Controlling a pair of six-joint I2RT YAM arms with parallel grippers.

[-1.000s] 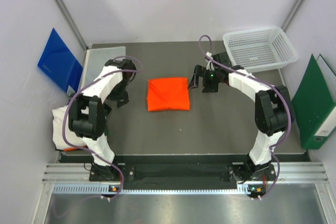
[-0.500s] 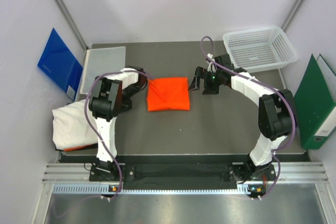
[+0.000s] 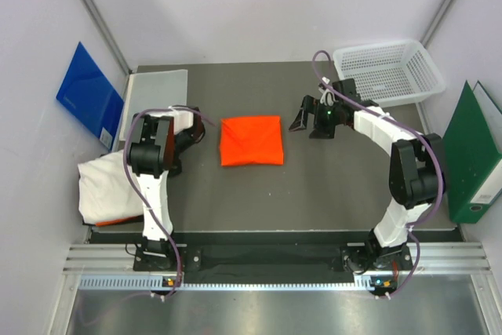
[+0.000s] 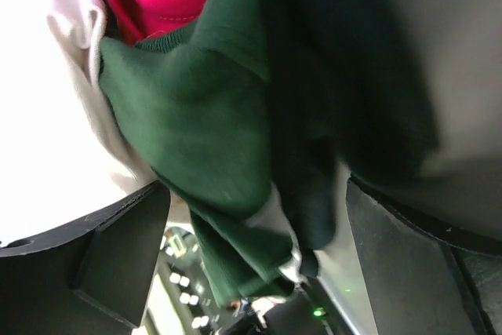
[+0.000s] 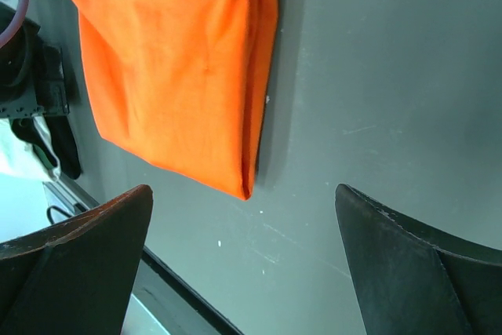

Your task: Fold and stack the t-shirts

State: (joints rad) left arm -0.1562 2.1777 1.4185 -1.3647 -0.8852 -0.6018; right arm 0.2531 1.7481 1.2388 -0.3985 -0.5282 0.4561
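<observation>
Top external shows one folded orange t-shirt, one white t-shirt.

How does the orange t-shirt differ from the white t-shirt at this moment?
The orange t-shirt lies folded into a flat square; the white t-shirt is folded on top of a stack. The orange one sits in the middle of the table; the white one lies at its left edge. Both are plain cloth.

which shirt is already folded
The orange shirt in the middle of the table, lying as a flat neat square. The white shirt is folded too, on a stack at the table's left edge.
</observation>
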